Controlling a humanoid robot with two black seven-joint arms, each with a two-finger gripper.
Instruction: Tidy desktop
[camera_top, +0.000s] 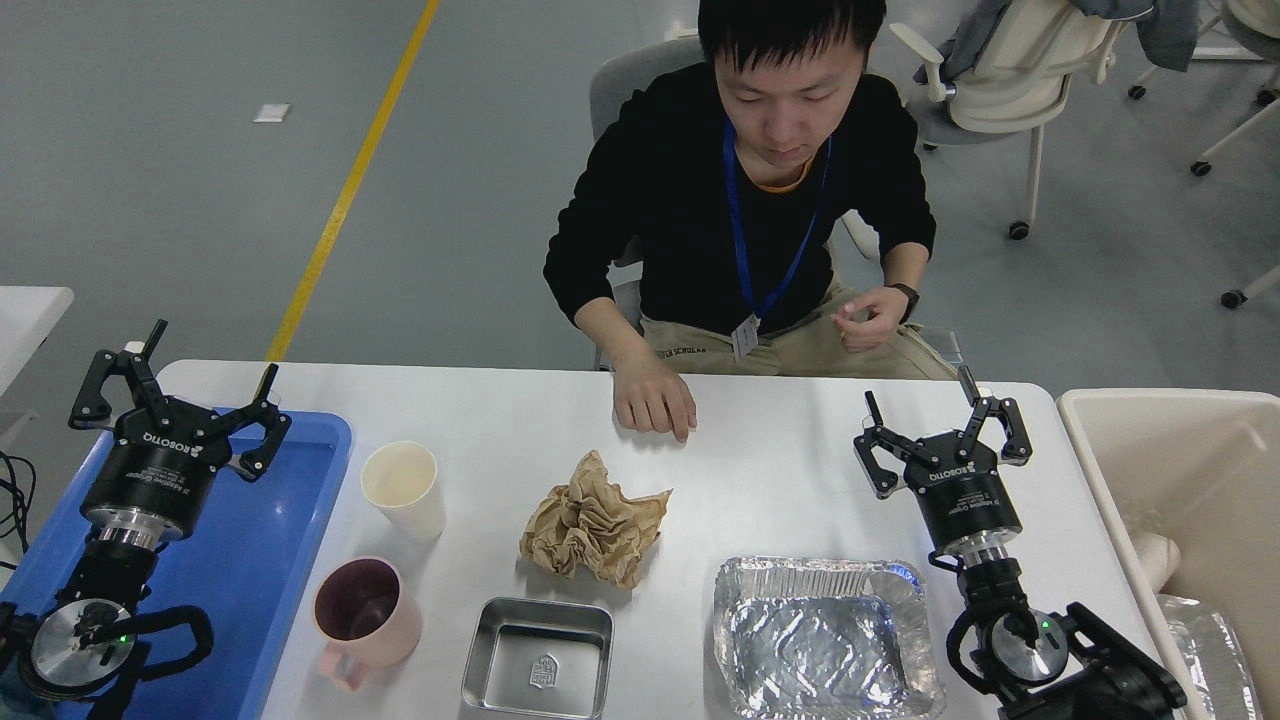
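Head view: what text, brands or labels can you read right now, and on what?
"ROBOTIQ": left gripper body.
"ROBOTIQ": right gripper body.
Smaller print under both logos: too small to read.
Embossed mark in the steel tray: unreadable.
Badge on the person's lanyard: unreadable.
Print on the trousers' waistband: too blurred.

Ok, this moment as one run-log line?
left gripper open, empty, over tray | right gripper open, empty | desktop uncleared: cups, paper, tins
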